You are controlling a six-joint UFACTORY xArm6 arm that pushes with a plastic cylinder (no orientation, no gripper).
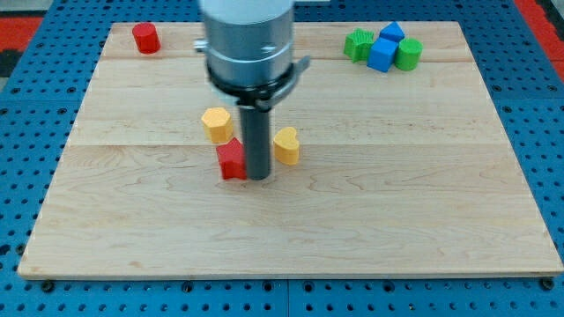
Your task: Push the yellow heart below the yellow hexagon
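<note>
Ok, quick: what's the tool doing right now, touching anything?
Tool: a bare rod that holds nothing; my tip is down on the board between the red block and the yellow heart. Contact with either cannot be told.

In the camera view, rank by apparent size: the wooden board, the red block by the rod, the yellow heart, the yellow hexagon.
1. Wooden board, by far the largest.
2. Yellow hexagon, yellow heart and red block: these look about alike, and my tip partly hides the red one, so I won't rank them.
</note>
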